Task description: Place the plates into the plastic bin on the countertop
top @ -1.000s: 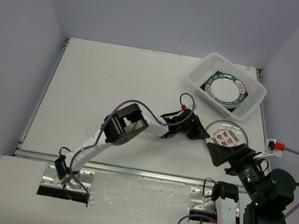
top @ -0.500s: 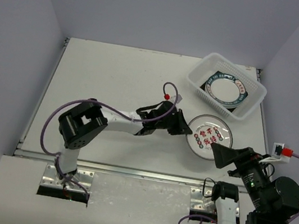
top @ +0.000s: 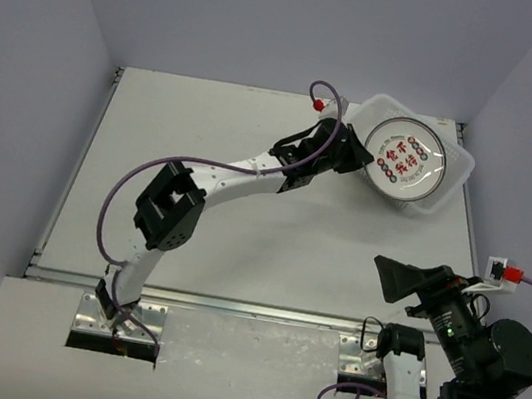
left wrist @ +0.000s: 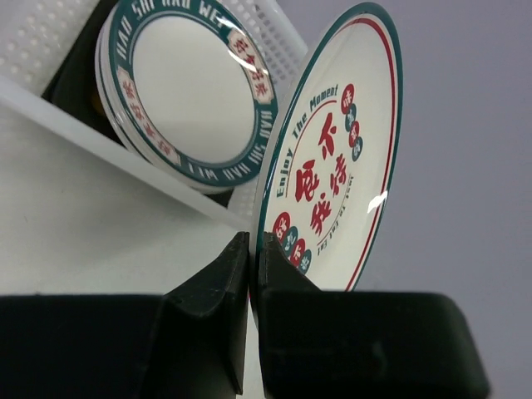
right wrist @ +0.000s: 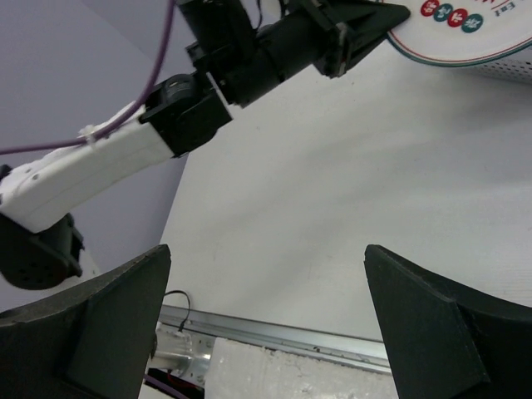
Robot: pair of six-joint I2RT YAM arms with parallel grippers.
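My left gripper [top: 357, 154] is shut on the rim of a round white plate [top: 407, 162] with red characters and a teal-and-red rim. It holds the plate above the plastic bin [top: 461, 170] at the far right of the countertop [top: 198, 179]. In the left wrist view the held plate [left wrist: 337, 166] stands on edge between the fingertips [left wrist: 235, 258], with a teal-ringed plate [left wrist: 187, 91] lying in the bin [left wrist: 41, 33] behind it. My right gripper [top: 390, 277] is open and empty near the front right edge. The right wrist view shows the plate [right wrist: 461, 33] and the left gripper [right wrist: 353, 37].
Grey walls enclose the countertop on three sides. Its metal front edge [right wrist: 291, 337] runs along the near side. The left arm [top: 229, 178] stretches diagonally across the middle of the surface. A purple cable with a red plug [top: 318, 102] loops above the left wrist.
My left gripper has carried the red-character plate from the middle right of the countertop up and back to above the bin. The right gripper has stayed open near the front right.
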